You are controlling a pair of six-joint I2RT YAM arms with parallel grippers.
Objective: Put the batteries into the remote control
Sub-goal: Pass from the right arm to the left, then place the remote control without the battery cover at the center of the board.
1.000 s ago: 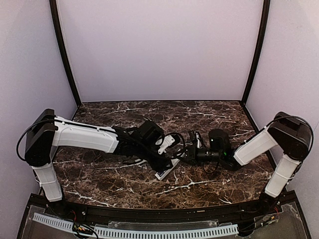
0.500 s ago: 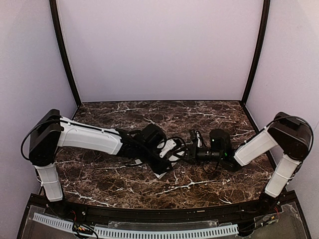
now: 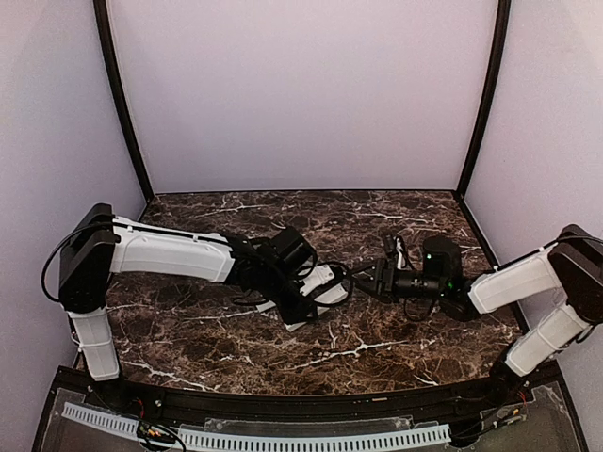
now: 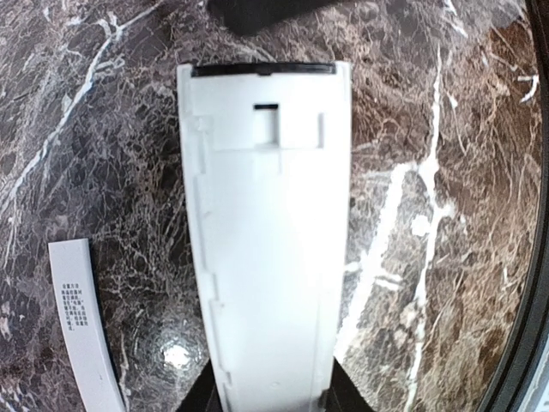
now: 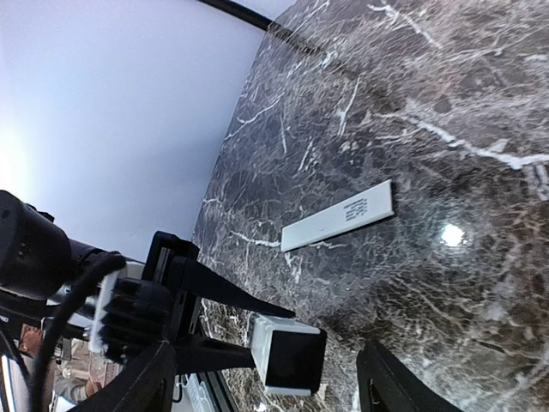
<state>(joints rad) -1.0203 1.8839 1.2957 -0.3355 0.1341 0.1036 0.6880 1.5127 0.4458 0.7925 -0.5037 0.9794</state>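
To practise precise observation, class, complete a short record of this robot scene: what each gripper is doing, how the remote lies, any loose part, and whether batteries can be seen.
left gripper: shut on the remote control, gripping one end
right gripper: open, nothing between its fingers, facing the remote's free end
remote control: white bar, dark edge at the free end
flat white piece: lies on the marble table beside the remote, printed text facing up
batteries: none in view

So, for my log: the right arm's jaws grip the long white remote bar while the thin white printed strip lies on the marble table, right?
No, the left arm's jaws grip the long white remote bar, as the left wrist view shows. The thin white printed strip lies on the marble table.
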